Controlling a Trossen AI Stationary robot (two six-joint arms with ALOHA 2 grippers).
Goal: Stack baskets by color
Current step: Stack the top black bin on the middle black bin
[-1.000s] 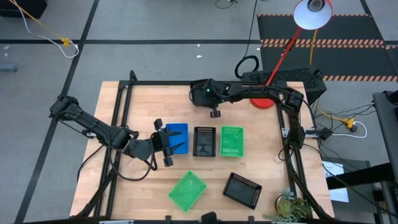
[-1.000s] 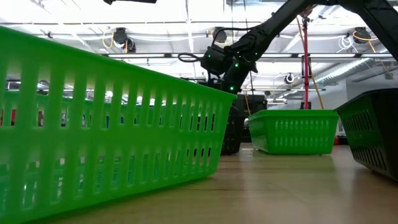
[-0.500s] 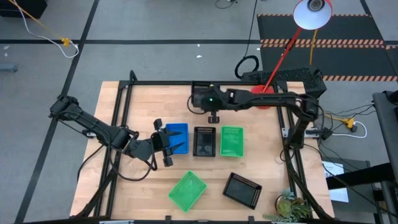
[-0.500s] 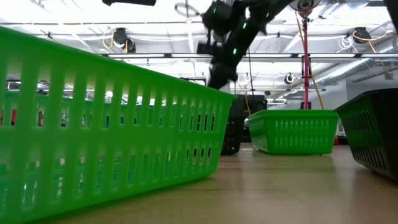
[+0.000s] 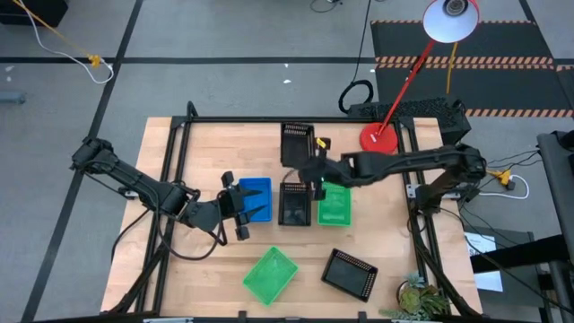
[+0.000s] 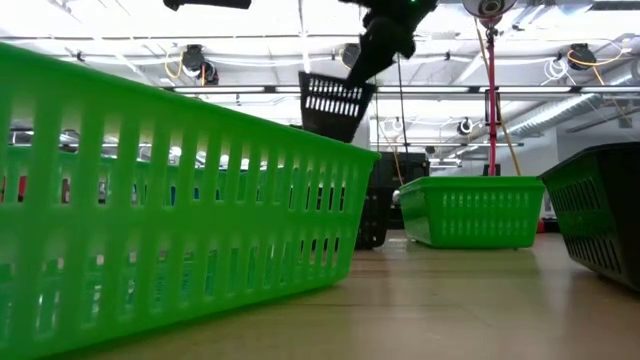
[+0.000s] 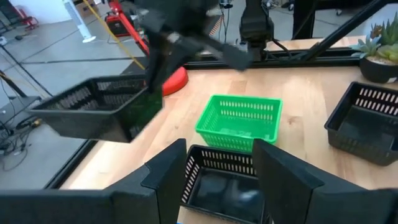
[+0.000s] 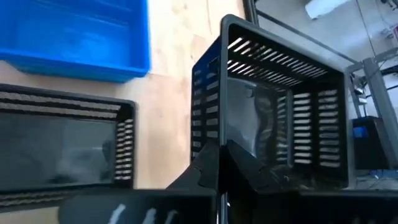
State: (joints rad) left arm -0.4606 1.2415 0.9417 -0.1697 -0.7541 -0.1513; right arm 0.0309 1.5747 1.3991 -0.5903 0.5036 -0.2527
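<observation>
Right gripper (image 5: pixel 316 170) clamped on rim of 1 black mesh plastic basket (image 5: pixel 297 144), lifted clear for stacking onto black basket below (image 5: pixel 293 205)

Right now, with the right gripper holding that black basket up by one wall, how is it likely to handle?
The black basket hangs tilted from the right gripper without visibly sagging, so it is probably stiff. Mesh walls suggest it is light. Pinched at one rim only, it may swing or twist.
</observation>
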